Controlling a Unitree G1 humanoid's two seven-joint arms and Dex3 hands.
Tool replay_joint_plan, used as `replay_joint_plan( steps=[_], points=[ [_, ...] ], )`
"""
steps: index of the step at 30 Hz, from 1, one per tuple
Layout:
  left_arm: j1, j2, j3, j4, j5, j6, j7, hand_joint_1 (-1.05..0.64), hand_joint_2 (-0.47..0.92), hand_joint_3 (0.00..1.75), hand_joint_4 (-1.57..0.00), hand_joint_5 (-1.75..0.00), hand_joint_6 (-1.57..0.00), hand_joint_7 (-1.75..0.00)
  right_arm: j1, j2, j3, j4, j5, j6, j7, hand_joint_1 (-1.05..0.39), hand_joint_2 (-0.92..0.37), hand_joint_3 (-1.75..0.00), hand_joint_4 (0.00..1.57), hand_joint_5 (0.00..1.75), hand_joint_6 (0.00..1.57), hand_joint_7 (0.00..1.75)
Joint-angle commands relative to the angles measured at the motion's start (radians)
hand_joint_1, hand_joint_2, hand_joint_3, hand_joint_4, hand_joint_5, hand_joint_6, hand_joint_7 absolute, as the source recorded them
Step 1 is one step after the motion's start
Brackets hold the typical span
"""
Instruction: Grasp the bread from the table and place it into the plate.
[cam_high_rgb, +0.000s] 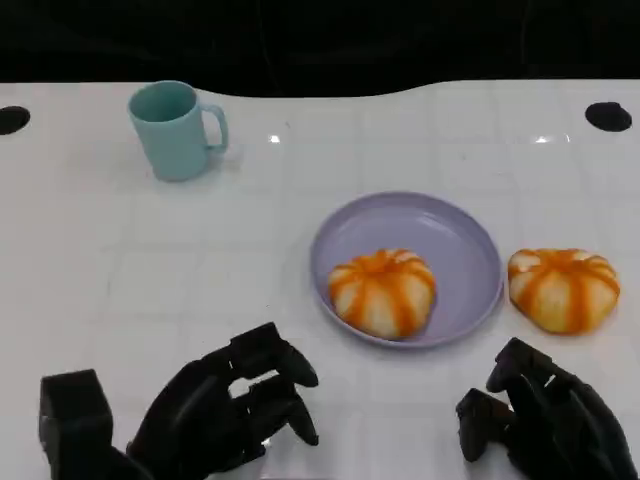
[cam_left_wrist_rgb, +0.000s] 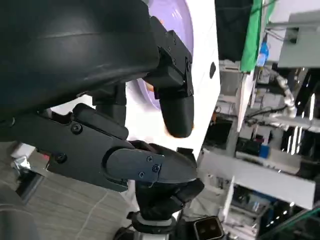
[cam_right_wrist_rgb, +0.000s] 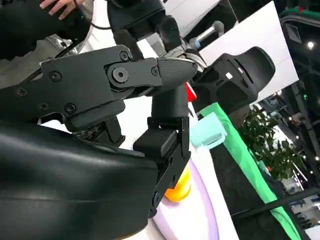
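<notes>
One orange-striped bread (cam_high_rgb: 382, 292) lies in the lilac plate (cam_high_rgb: 445, 235) at the table's middle right. A second bread (cam_high_rgb: 563, 288) sits on the white table just right of the plate's rim. My right hand (cam_high_rgb: 548, 420) is at the near edge, a little in front of that second bread, holding nothing, its fingers loosely bent. At the near left, my left hand (cam_high_rgb: 225, 410) also holds nothing, and its fingers are apart. The right wrist view catches the bread (cam_right_wrist_rgb: 181, 187) on the plate (cam_right_wrist_rgb: 197, 217) past my fingers (cam_right_wrist_rgb: 167, 145). The left wrist view shows the plate (cam_left_wrist_rgb: 180, 20).
A teal mug (cam_high_rgb: 175, 130) stands at the far left, also seen in the right wrist view as the mug (cam_right_wrist_rgb: 207, 131). Dark round holes (cam_high_rgb: 608, 116) mark the table's far corners. A person's hand (cam_right_wrist_rgb: 60, 5) shows beyond the table.
</notes>
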Motion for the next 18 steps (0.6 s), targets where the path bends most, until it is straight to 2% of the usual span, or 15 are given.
replay_joint_plan(
  steps=[1, 4, 18],
  points=[
    [0.022, 0.001, 0.007, -0.006, 0.005, -0.007, 0.020, -0.68, 0.92, 0.42, -0.64, -1.75, -0.48, -1.66, 0.014, -0.012, 0.000, -0.016, 0.006, -0.003, -0.009, -0.57, -0.92, -0.21, 0.79, 1.71, 0.69, 1.43],
    [0.027, 0.000, 0.004, 0.002, 0.012, -0.018, 0.018, -0.68, 0.92, 0.45, -0.67, -1.75, -0.45, -1.74, 0.014, -0.011, -0.001, -0.016, 0.011, 0.002, -0.007, -0.56, -0.92, -0.21, 0.78, 1.71, 0.68, 1.43],
    [0.013, -0.001, 0.016, 0.023, -0.001, -0.007, 0.013, -0.69, 0.92, 0.33, -0.73, -1.75, -0.52, -1.70, -0.004, -0.011, -0.003, 0.020, 0.004, -0.027, -0.004, -0.56, -0.92, -0.23, 0.78, 1.70, 0.69, 1.43]
  ],
)
